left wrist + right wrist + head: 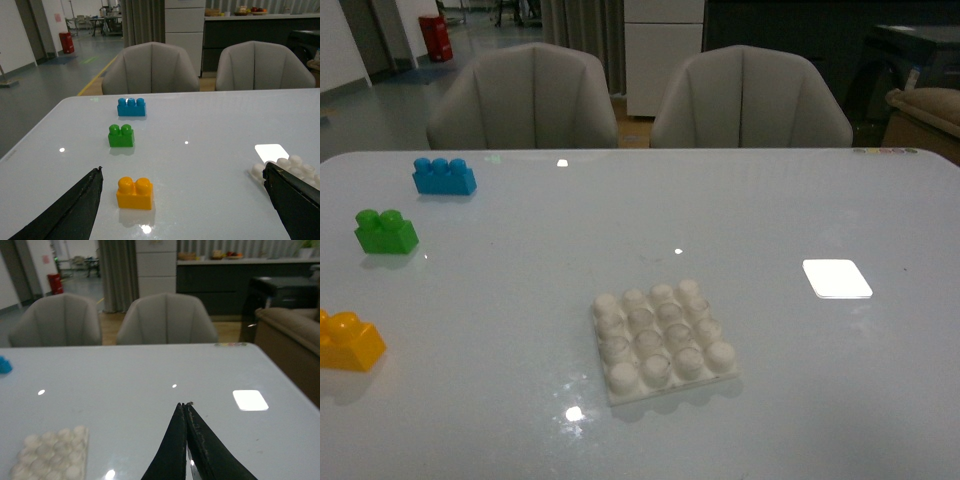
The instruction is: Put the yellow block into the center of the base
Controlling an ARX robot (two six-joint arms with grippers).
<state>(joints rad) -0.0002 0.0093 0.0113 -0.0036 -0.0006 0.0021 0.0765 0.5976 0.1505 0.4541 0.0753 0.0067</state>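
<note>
On the table: the yellow block (348, 342) stands studs-up at the near left edge, well apart from the base (663, 340), which lies flat near the middle with all its studs bare.
Step in hand: by my reading, the start of the task, the reach for the block. Nothing is gripped and nothing is on the base.
Left gripper (183, 170): fingers spread wide and empty. The block lies ahead of the opening, nearer the left finger, and is not touched.
Right gripper (184, 405): fingers pressed together, holding nothing, over bare table to the right of the base.
Next move: probably the left gripper goes forward and down to straddle the block, then closes on its sides.
Other bricks: a green brick (386, 231) and a blue brick (444, 176) sit farther back on the left; neither is wanted.
Front view alone: shows the whole stud grid and its centre, but no arm.
Left wrist view alone: shows the open fingers lined up with the block, and only a corner of the base.
Right wrist view alone: shows the closed fingers; the yellow block is out of frame.
</note>
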